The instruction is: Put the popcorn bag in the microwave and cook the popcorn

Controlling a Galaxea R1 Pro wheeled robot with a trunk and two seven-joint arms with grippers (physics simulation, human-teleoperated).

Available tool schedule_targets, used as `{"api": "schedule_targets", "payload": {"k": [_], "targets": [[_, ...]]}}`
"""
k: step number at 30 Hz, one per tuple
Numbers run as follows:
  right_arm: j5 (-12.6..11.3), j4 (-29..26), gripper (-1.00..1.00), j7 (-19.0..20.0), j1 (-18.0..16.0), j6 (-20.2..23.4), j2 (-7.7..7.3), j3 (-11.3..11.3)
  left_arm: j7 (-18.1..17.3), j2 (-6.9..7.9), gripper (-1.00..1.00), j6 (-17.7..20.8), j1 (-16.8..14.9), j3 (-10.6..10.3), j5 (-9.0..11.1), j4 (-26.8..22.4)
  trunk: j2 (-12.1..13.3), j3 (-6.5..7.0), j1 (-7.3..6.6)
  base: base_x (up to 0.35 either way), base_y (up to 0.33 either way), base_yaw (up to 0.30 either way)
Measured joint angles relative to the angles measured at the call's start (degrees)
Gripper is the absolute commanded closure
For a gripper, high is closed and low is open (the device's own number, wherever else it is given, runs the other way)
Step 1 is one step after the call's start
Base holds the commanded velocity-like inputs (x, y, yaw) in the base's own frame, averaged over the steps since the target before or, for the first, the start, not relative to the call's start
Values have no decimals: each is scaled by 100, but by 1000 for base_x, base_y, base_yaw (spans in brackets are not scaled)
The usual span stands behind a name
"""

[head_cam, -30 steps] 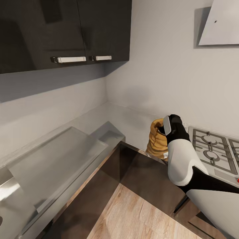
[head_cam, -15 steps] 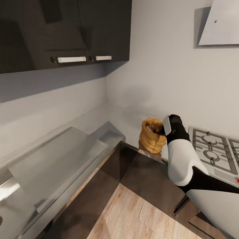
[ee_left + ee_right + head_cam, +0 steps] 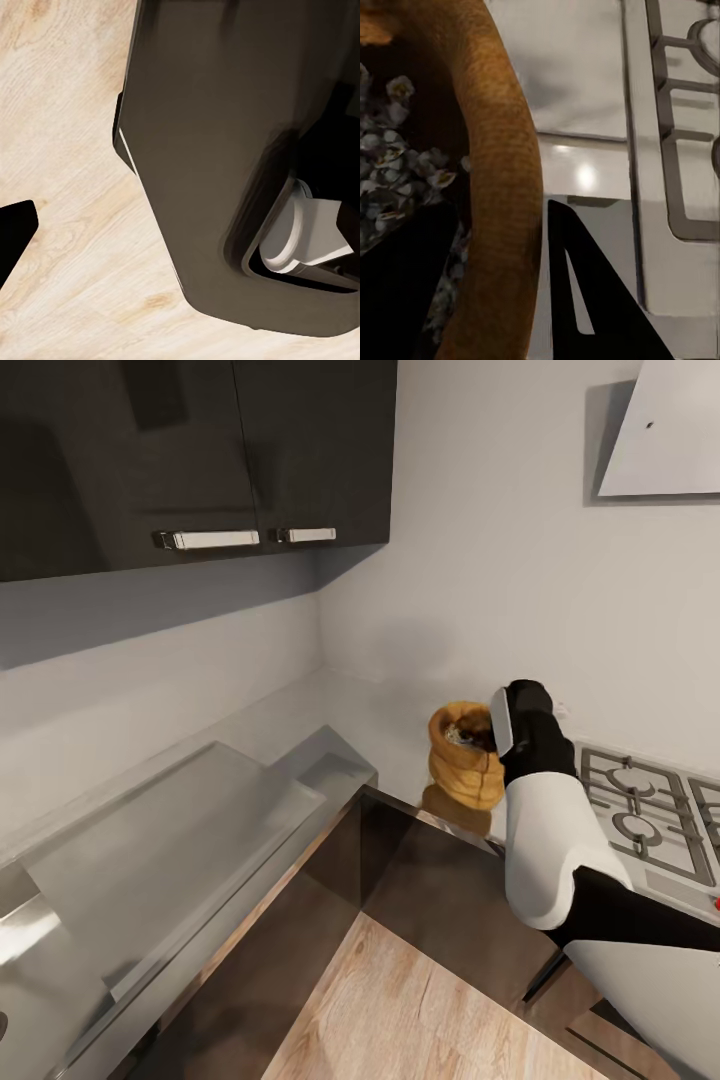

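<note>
The popcorn bag (image 3: 462,765) is an orange-brown sack hanging a little above the grey countertop (image 3: 330,715), its shadow on the worktop below it. My right gripper (image 3: 493,732) is shut on the sack's rim. In the right wrist view the sack's wall (image 3: 506,195) runs between the two dark fingers (image 3: 585,300), and the pale speckled popcorn (image 3: 394,172) lies inside the mouth. A dark fingertip (image 3: 13,234) of the left gripper shows at the edge of the left wrist view, over the wooden floor. The microwave is out of view.
A gas hob (image 3: 640,805) lies just right of the sack. A steel sink with a drainboard (image 3: 170,830) fills the left run of the corner worktop. Dark wall cabinets (image 3: 200,450) hang above, and a white hood (image 3: 665,430) sits over the hob.
The right gripper has risen with the sack, lifting it off the countertop. The sack's mouth now faces more upward.
</note>
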Motion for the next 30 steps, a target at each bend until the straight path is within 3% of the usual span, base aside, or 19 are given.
{"api": "schedule_targets", "payload": {"k": [13,24,30], "targets": [[-26,-169,100,17,0,-1,0,11,-7,-5,-100,0,0,0,-12,5,1,0,1,-15,0,0],[-23,-263,100,62,0,-1,1,12,31,-26,-100,-7,0,-7,-5,26,0,0,4,-327,0,0],[-47,-703,100,592,1,-3,1,33,32,-26,-100,-8,0,-8,-6,27,1,0,4,-347,0,0]]}}
